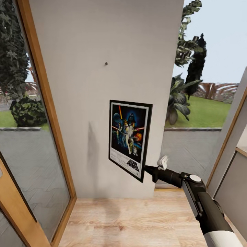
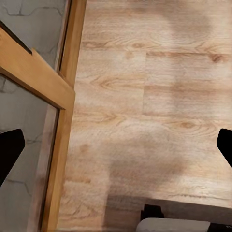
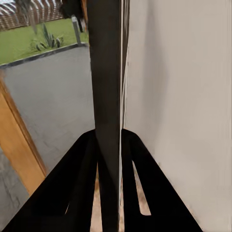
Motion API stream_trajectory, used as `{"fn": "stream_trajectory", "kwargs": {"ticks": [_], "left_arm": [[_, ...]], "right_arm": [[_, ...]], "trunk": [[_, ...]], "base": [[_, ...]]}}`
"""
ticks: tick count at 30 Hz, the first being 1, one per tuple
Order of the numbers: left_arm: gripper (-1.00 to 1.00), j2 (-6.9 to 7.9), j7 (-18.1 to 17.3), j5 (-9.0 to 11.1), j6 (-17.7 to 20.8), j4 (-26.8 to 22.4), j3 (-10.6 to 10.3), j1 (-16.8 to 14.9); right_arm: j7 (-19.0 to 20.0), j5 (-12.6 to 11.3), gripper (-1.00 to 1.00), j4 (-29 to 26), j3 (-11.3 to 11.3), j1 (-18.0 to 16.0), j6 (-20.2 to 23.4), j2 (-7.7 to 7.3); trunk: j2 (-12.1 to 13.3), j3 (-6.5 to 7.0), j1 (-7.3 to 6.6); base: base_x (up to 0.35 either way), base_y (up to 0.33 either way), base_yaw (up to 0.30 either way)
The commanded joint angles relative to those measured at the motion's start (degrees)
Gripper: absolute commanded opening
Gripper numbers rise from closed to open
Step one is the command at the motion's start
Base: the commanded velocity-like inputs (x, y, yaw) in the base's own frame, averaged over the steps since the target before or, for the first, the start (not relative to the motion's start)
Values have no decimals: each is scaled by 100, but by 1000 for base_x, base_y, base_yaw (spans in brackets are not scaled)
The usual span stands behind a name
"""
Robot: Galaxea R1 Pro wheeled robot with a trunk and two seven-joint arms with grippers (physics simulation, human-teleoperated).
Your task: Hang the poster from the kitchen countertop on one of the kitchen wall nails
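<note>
Pickup part is done as far as I can judge: the poster (image 1: 130, 139) is off the counter and up in front of the pale grey wall (image 1: 85, 103), pinched by its lower right corner in my right gripper (image 1: 146, 169). From the right wrist cam I'm looking along the black edge of the poster (image 3: 107, 96), which runs straight up between the two fingers (image 3: 72, 193), so they're clamped on the frame, with the wall just beside it.

What's left is the actual hanging. The wall nail (image 1: 106, 63) is a tiny dark stub well above the poster's top edge and a bit to its left, so the frame has to go up and over before it can catch (can't tell from here how close the poster's back sits to the wall). It also looks slightly tilted.

Left gripper (image 2: 116, 145) is spread wide, holding nothing, pointed down at the wood floor (image 2: 145, 72) next to the wooden door frame (image 2: 63, 121).
</note>
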Motion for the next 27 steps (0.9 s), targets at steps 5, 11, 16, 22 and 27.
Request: {"fn": "stream_trajectory", "kwargs": {"ticks": [5,11,16,22,27], "left_arm": [[100,-4,-3,7,-257,269,-1,4],[100,-5,-3,7,-347,325,-3,4],[100,-4,-3,7,-351,329,-2,4],[100,-5,-3,7,-352,330,-8,4],[100,-5,-3,7,-352,330,-10,4]], "right_arm": [[306,-18,-100,-238,-11,-11,363,23],[349,-19,-100,-668,-11,-35,808,31],[387,-19,-100,-691,-11,-56,1056,31],[507,-18,-100,-699,83,-394,1226,40],[512,-18,-100,-700,420,-696,1389,56]], "trunk": [[-3,-1,2],[-3,-1,2],[-3,-1,2],[-3,-1,2],[-3,-1,2]], "base": [[3,0,0],[0,0,0],[0,0,0],[0,0,0],[0,0,0]]}}
